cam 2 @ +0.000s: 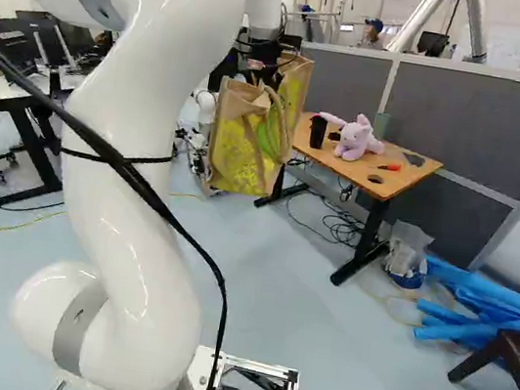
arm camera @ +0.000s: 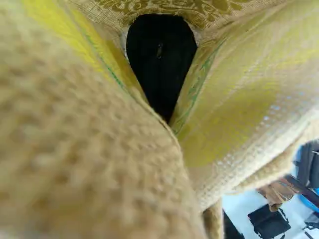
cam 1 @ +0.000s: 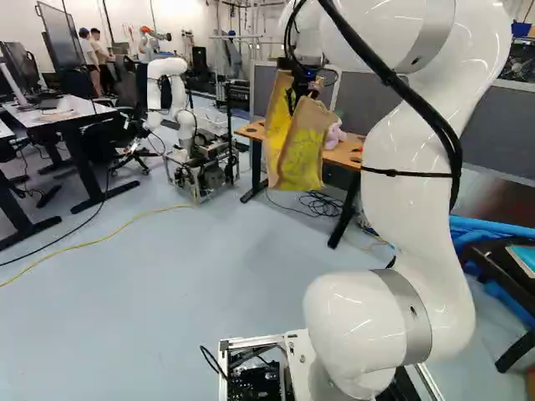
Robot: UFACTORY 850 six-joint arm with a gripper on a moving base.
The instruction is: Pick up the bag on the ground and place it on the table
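The gripper (cam 1: 306, 82) is up in the air, and the tan and yellow bag (cam 1: 303, 152) hangs below it, off the floor. In the right base view the gripper (cam 2: 260, 68) is at the top of the bag (cam 2: 239, 142), shut on it. The wooden table (cam 2: 402, 182) stands beyond and to the right of the bag there; in the left base view the bag overlaps its edge. The wrist view is mostly filled by the bag's woven cloth (arm camera: 239, 104), gaping around a black thing (arm camera: 160, 62); the cloth hides the fingers.
On the table are a pink plush toy (cam 2: 356, 137), a black cup (cam 2: 318, 131) and small items. Grey partitions (cam 2: 480, 116) rise behind it. Blue rolls (cam 2: 480, 304) and a bucket (cam 2: 407, 263) lie to its right. Another robot (cam 1: 171, 92) stands farther left; cables (cam 2: 334, 225) lie below the table.
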